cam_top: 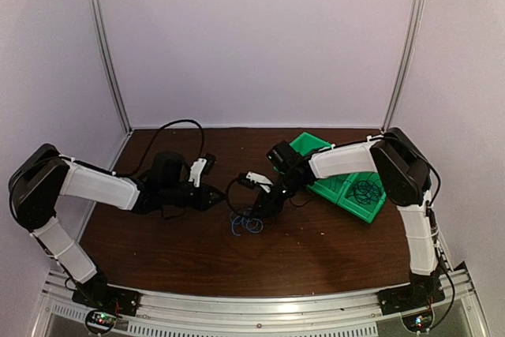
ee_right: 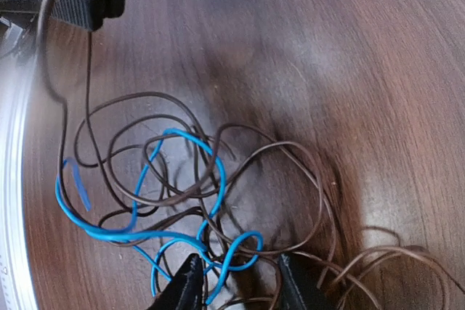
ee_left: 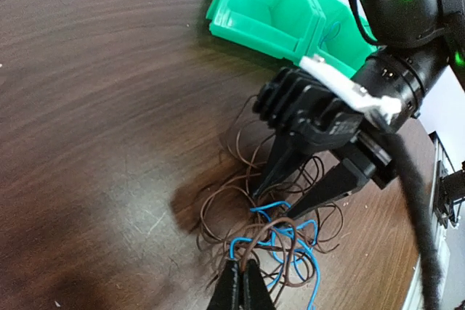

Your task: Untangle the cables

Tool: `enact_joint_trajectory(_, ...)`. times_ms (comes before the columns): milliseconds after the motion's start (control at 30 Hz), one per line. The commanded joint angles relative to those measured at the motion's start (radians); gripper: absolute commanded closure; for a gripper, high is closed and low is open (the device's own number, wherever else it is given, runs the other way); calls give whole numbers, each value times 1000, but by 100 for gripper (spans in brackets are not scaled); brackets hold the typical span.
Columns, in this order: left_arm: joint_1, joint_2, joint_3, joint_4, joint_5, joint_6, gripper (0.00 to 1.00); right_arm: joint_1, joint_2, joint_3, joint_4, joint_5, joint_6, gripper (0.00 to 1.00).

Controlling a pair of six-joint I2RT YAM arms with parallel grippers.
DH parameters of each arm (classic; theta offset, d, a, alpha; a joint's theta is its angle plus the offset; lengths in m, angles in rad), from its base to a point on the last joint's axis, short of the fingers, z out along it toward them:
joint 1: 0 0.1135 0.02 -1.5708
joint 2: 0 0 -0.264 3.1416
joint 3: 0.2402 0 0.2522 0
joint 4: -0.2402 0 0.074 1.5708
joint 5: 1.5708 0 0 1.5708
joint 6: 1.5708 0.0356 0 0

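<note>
Down at six o'clock, closest to me, ran the metal rail [cam_top: 260, 305] with both arm bases bolted to it. From there the left arm [cam_top: 95, 187] bent out toward nine o'clock and stretched in over the dark wooden table [cam_top: 316, 250]. The right arm [cam_top: 414, 219] mirrored it from three o'clock.

Near the middle of the table lay the cables [cam_top: 246, 222]. They were a loose tangle of thin dark brown loops with bright blue strands threaded through, spread mostly flat on the wood.

At about ten o'clock from that tangle sat the left hand [cam_top: 215, 195]. Its fingers were pressed tight together, pinching a brown strand that rose from the pile to their tips. Just beside it, at about one o'clock from the tangle, the right hand [cam_top: 264, 203] pointed down into the pile. Its fingers stood apart, straddling a small blue loop and a few brown strands, and it held nothing. I could not tell whether its tips touched the wood.

Farther back, at two o'clock from the cables and well apart from them, stood a green bin [cam_top: 327, 147] with several compartments, partly under the right arm. What looked like a dark coil [cam_top: 364, 189] of wire lay in one of them.
</note>
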Motion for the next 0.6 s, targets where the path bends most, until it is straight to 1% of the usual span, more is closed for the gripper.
enact_joint_trajectory(0, -2, -101, 57, -48, -70, 12, 100, 7, 20, -12, 18, 80, 10, 75)
enact_joint_trajectory(67, -2, -176, 81, -114, -131, 24, 100, 6, 24, -22, 16, 95, 3, 83)
enact_joint_trajectory(133, -2, -258, 122, -192, -195, 44, 100, 5, 25, -34, 18, 111, -1, 85)
enact_joint_trajectory(200, -2, -351, 176, -265, -267, 68, 100, 5, 25, -45, 21, 129, -5, 86)
enact_joint_trajectory(300, -2, -442, 287, -375, -362, 111, 100, 6, 28, -63, 29, 141, -5, 86)
enact_joint_trajectory(400, -2, -489, 437, -480, -458, 175, 100, 5, 35, -72, 28, 135, -6, 85)
enact_joint_trajectory(567, -2, -504, 716, -599, -536, 261, 100, 5, 51, -67, 20, 130, -6, 86)
